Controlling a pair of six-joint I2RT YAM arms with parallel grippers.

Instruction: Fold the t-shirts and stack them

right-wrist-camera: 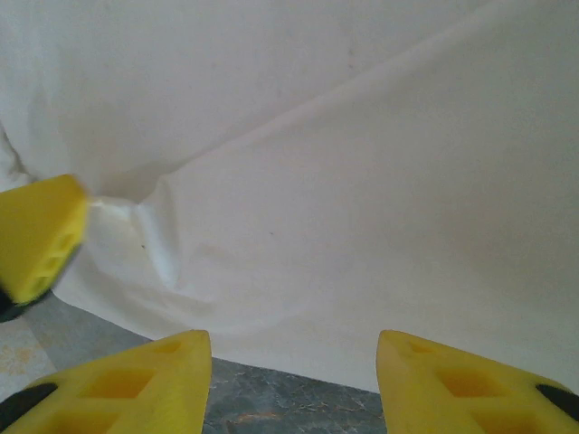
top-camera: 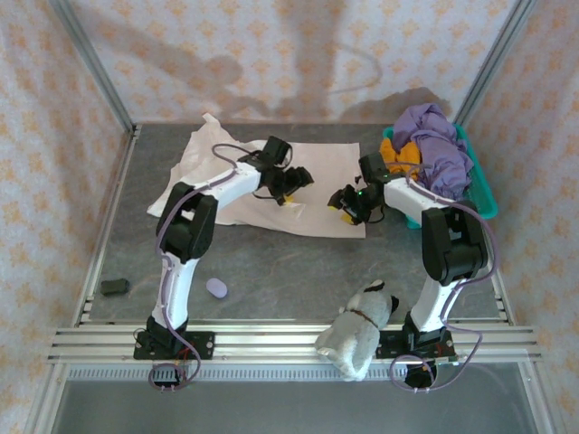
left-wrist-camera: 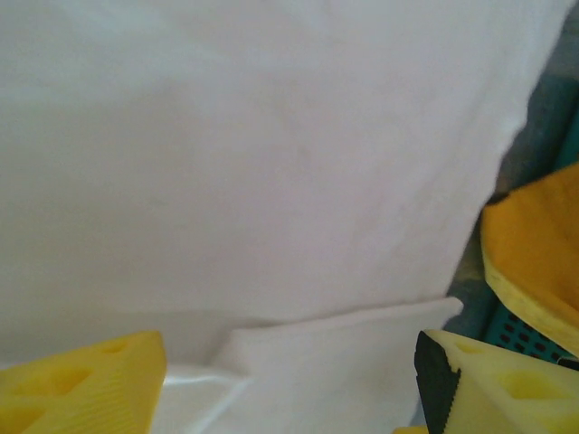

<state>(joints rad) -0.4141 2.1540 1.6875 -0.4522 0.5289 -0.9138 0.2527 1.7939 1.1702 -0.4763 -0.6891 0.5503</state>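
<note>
- Left gripper [top-camera: 291,188]: I have its jaws spread wide and empty, low over the cream-white t-shirt [top-camera: 335,167]. A doubled edge of the cloth lies just ahead of the fingertips, but I judge it on its way left to the shirt's near left corner.
- Right gripper [top-camera: 346,203]: likewise released, at the shirt's near edge. Cloth lies just beyond its fingers [right-wrist-camera: 136,384] and bare table [right-wrist-camera: 289,402] between them, probably to take the matching corner.
- Purple t-shirt [top-camera: 439,149] and orange t-shirt [top-camera: 398,154]: heaped in the teal basket [top-camera: 486,197], just right of the right gripper, not yet folded.
</note>
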